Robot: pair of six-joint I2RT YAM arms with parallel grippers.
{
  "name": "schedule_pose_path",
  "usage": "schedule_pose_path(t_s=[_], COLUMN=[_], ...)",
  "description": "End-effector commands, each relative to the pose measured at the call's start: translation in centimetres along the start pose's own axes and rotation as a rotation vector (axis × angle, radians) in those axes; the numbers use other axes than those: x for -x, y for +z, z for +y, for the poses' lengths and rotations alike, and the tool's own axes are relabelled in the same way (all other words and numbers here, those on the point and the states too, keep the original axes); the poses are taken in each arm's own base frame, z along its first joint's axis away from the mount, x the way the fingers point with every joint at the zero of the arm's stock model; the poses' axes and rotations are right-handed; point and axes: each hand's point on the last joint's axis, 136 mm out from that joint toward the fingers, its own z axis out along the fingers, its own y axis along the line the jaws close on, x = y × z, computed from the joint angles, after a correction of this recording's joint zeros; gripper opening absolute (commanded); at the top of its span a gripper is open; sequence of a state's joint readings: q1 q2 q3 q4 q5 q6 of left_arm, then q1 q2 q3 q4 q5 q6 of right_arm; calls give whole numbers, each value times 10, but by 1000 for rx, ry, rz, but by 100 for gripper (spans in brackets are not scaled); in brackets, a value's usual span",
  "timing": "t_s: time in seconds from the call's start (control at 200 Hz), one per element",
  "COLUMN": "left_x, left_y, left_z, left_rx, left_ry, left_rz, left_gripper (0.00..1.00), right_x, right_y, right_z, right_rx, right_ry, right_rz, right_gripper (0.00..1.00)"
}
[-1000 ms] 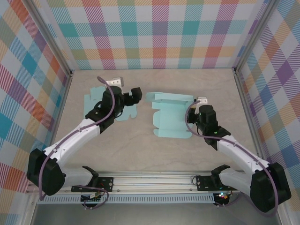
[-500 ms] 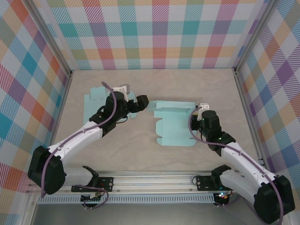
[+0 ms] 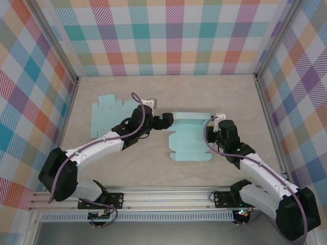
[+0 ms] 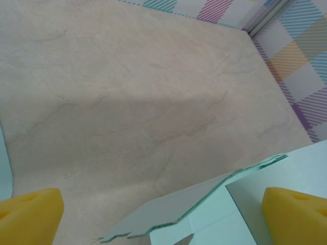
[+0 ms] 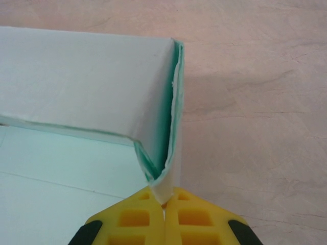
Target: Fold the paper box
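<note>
Teal paper box (image 3: 190, 138) is lying mid-way across the table (image 3: 153, 92), half-formed, with its rear wall standing up. Left pincer (image 3: 166, 121) is swinging in from over the spare flat sheet (image 3: 104, 118); a second ago it was hanging well to the left, and it is now arriving at the box's left rear corner. Box is also sliding a little toward the near edge under the right pincer's pull. Reading this as both pincers getting onto the one box, so the next wall fold looks close. Left pincer is standing wide open, holding nothing, with the raised flap edge lying between its yellow pads (image 4: 30, 217), untouched. Right pincer (image 5: 164, 214) is clamping shut on the box's right rear corner, pinching the wall
</note>
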State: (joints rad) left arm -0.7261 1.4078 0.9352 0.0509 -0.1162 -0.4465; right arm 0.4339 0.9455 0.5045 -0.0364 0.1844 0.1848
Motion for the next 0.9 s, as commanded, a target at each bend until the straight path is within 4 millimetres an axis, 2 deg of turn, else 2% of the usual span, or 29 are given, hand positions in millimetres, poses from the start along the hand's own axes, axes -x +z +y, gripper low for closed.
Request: schedule_pose_path(t_s=[0.0, 0.18, 0.44, 0.515, 0.605, 0.735, 0.895], left_x=[6, -5, -17, -17, -16, -17, -40], left_y=[8, 24, 38, 39, 37, 26, 8], left_z=[1, -5, -35, -38, -29, -5, 18], left_rx=[53, 44, -62, -76, -40, 59, 108], left_ry=[37, 48, 23, 3, -30, -74, -126], left_rz=[-23, -3, -9, -23, -46, -73, -34], left_gripper=[97, 95, 96, 96, 92, 89, 88], right_x=[4, 4, 1, 2, 1, -1, -2], right_y=[-2, -3, -1, -1, -1, -1, 0], right_z=[8, 8, 13, 13, 10, 4, 1], right_rx=[39, 39, 72, 72, 55, 22, 3], right_ry=[-11, -13, -20, -19, -17, -10, -5], right_rz=[-26, -28, -15, -15, -14, -13, -4], right_gripper=[0, 0, 0, 0, 0, 0, 0])
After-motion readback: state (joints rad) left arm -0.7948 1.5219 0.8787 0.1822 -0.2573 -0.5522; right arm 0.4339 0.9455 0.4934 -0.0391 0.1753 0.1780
